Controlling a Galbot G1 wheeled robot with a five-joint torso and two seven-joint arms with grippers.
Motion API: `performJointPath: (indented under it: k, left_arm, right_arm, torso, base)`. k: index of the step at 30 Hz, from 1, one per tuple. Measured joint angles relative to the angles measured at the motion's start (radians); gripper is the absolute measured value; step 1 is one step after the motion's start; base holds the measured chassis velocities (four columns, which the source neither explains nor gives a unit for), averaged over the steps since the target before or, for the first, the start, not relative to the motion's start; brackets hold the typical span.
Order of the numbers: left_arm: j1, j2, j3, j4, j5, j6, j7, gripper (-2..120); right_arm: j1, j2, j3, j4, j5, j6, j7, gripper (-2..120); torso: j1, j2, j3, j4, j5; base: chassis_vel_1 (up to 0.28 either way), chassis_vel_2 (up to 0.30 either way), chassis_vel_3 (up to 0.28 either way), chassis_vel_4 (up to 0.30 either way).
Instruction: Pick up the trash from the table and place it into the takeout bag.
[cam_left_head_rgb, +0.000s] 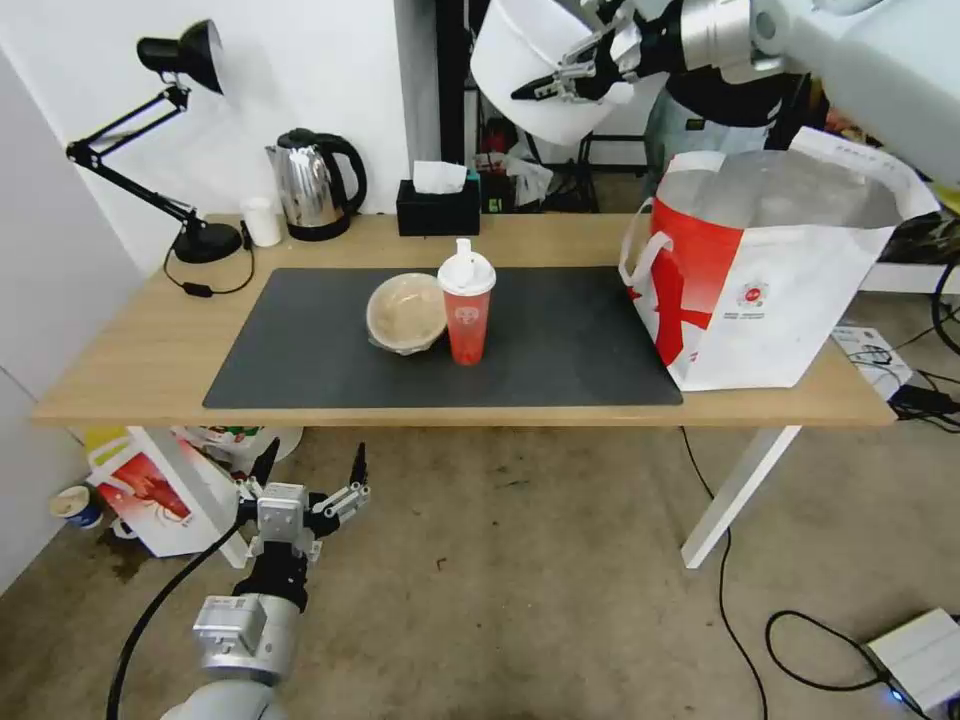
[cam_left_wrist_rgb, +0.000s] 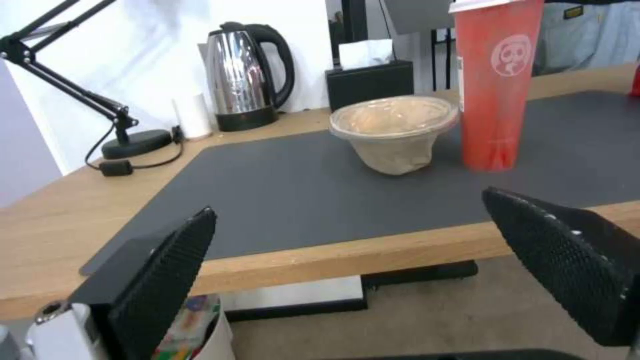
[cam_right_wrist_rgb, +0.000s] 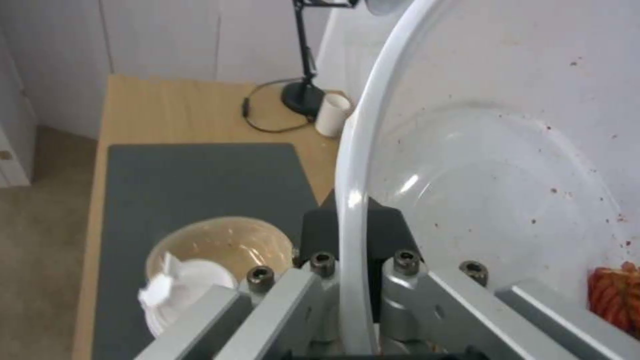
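- right gripper (cam_left_head_rgb: 560, 82) pinching white bowl (cam_left_head_rgb: 520, 60) rim, held tilted high beside takeout bag (cam_left_head_rgb: 770, 300)
- left gripper (cam_left_head_rgb: 310, 475) below table (cam_left_head_rgb: 120, 380) edge, jaws spread; cup (cam_left_head_rgb: 467, 305), beige container (cam_left_head_rgb: 405, 312) on mat (cam_left_head_rgb: 560, 350)

White wall (cam_left_head_rgb: 330, 60) behind, black desk lamp (cam_left_head_rgb: 170, 140) and steel kettle (cam_left_head_rgb: 315, 185) stood at rear, black tissue box (cam_left_head_rgb: 437, 208) beside, grey stained concrete floor (cam_left_head_rgb: 520, 600), cables (cam_left_head_rgb: 800, 640) trailed right.
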Motion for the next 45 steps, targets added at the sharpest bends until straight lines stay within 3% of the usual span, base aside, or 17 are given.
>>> performJointPath:
  k: [10,18,27,33,37,45]
  left_arm:
    - [0.000,0.000,0.000,0.000,0.000,0.000,0.000,100]
    - [0.000,0.000,0.000,0.000,0.000,0.000,0.000,100]
    - [0.000,0.000,0.000,0.000,0.000,0.000,0.000,100]
    - [0.000,0.000,0.000,0.000,0.000,0.000,0.000,100]
    - [0.000,0.000,0.000,0.000,0.000,0.000,0.000,100]
    - [0.000,0.000,0.000,0.000,0.000,0.000,0.000,100]
  right_arm:
    - [0.008,-0.089,-0.025,-0.012,-0.034,0.001,-0.030,0]
    - [-0.021,-0.297,-0.018,0.077,-0.051,0.007,-0.040,0]
    - [-0.078,-0.442,0.036,0.144,-0.035,0.007,-0.040,0]
    - [-0.151,-0.492,0.102,0.177,-0.033,0.007,-0.039,0]
    - [-0.257,-0.529,0.196,0.200,-0.033,0.006,-0.039,0]
    - [-0.379,-0.540,0.297,0.200,-0.046,0.008,-0.041,0]
  torso:
    - [0.000,0.000,0.000,-0.0002,0.0005]
    - [0.000,0.000,0.000,-0.0003,0.0003]
    - [0.000,0.000,0.000,-0.0002,0.0001]
    - [0.000,0.000,0.000,0.0000,0.0002]
    - [0.000,0.000,0.000,-0.0001,0.0001]
    - [0.000,0.000,0.000,-0.0002,0.0001]
  base:
    - [0.000,0.000,0.000,0.000]
    - [0.000,0.000,0.000,0.000]
    - [0.000,0.000,0.000,0.000]
    - [0.000,0.000,0.000,0.000]
    - [0.000,0.000,0.000,0.000]
    - [0.000,0.000,0.000,0.000]
